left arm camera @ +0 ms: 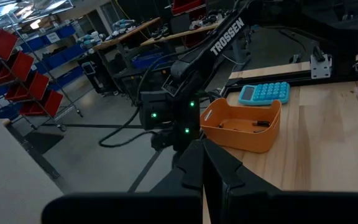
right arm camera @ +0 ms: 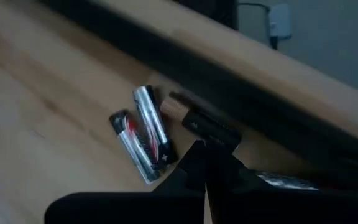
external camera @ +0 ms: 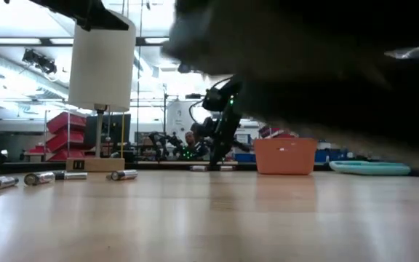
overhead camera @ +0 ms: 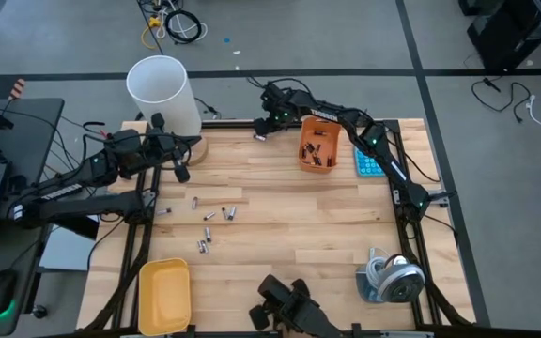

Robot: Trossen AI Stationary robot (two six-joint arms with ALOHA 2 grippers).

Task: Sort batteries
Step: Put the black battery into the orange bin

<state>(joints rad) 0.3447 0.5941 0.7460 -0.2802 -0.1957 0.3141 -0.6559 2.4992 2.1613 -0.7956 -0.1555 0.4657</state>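
Orange bin [overhead camera: 317, 145] near the desk's far edge already has some batteries [overhead camera: 316, 150]; the yellow bin [overhead camera: 163, 295] at the near-left corner looks empty. Loose cells [overhead camera: 212, 218] litter the left-middle. Right gripper [overhead camera: 263, 130] clenched empty by the far edge, left gripper [overhead camera: 181, 172] likewise.

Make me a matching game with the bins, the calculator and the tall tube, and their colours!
Things:
1. bin with batteries inside
2. empty tray at the table's near edge
3. calculator
4. tall tube

Colours:
A. white
B. yellow
C. orange
D. blue

Pairs: 1-C, 2-B, 3-D, 4-A
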